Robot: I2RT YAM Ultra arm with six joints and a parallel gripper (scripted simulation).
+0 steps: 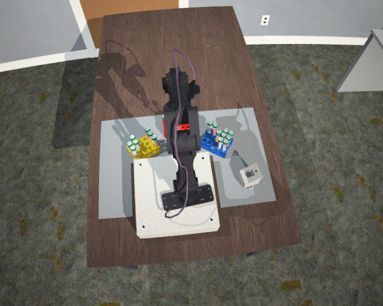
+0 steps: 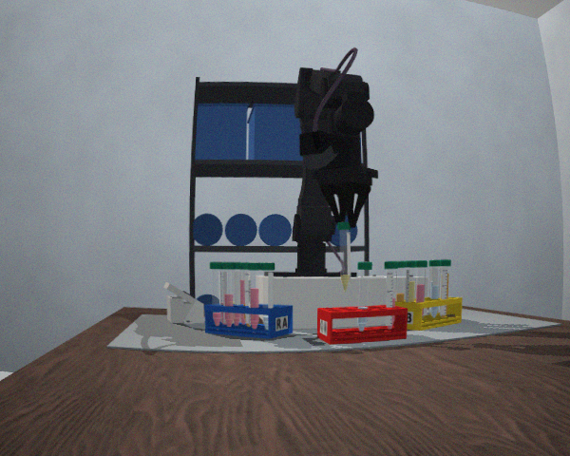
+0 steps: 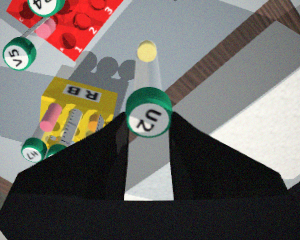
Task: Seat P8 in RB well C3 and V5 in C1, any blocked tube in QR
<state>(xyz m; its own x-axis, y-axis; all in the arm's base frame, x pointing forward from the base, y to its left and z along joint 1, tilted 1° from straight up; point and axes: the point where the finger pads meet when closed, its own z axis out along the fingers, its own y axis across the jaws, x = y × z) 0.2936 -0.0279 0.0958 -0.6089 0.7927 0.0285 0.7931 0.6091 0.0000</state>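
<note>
My gripper (image 2: 345, 225) (image 3: 148, 122) is shut on tube U2 (image 2: 345, 253) (image 3: 148, 120) by its green cap. The tube hangs upright, yellow at its tip, above the bench between the racks and the arm's base. Tube V5 (image 3: 19, 53) stands in the red rack QR (image 1: 164, 126) (image 2: 361, 338) (image 3: 99, 21), beside tube R4 (image 3: 44, 4). The yellow rack RB (image 1: 152, 152) (image 2: 455, 302) (image 3: 52, 92) holds several tubes. The blue rack RA (image 1: 211, 149) (image 2: 231, 333) holds several tubes; their labels are unreadable, so I cannot pick out P8.
The DONE box (image 1: 251, 178) (image 2: 176, 310) stands right of the base, less far forward than RA. The white base block (image 1: 175, 224) (image 3: 275, 115) lies close to RA and RB. Tube H7 (image 3: 32, 150) is at RB. The arm hides most of QR in the top view.
</note>
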